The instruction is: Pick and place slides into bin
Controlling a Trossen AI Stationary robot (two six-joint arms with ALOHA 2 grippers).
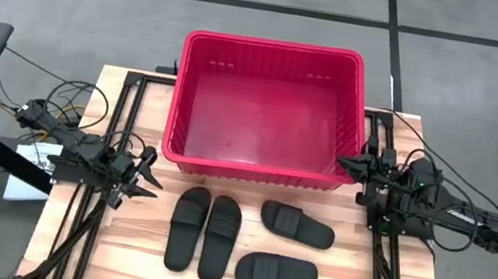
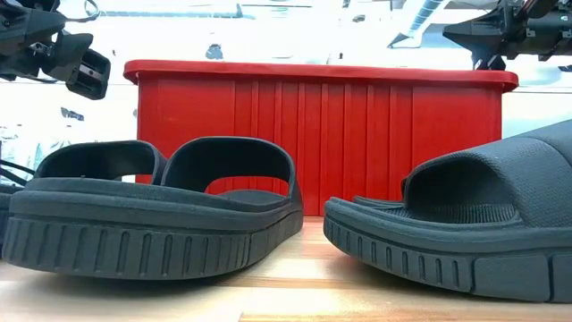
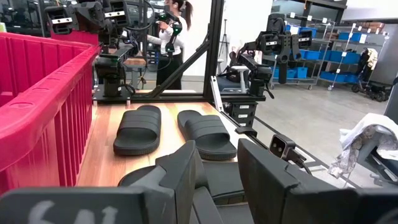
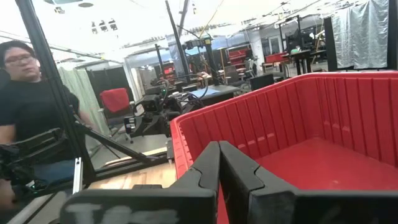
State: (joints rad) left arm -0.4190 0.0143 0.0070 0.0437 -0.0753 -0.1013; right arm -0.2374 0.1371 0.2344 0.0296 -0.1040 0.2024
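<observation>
The left tool (image 1: 150,173) hangs over the left part of the wooden surface (image 1: 347,278), just left of the sandals and near the bin's near left corner; its fingers (image 3: 180,171) are spread apart with nothing between them. Right of it, two slides lie side by side, lengthwise from far to near: the left slide (image 1: 187,227) and the second slide (image 1: 220,238), touching or nearly touching along their sides. Further right lie two more, turned crosswise: the far slide (image 1: 297,225), angled slightly, and the near slide (image 1: 277,271) just nearer than it. All four sit on the surface, nearer than the bin (image 1: 278,55), which stands at the far middle of the surface, red and holding no sandals. At the bin's right near corner the right tool (image 1: 347,162) hovers beside the rim, its fingers (image 4: 205,171) pressed together on nothing. In the right wrist view a person in a dark shirt (image 4: 28,118) sits beyond the surface
</observation>
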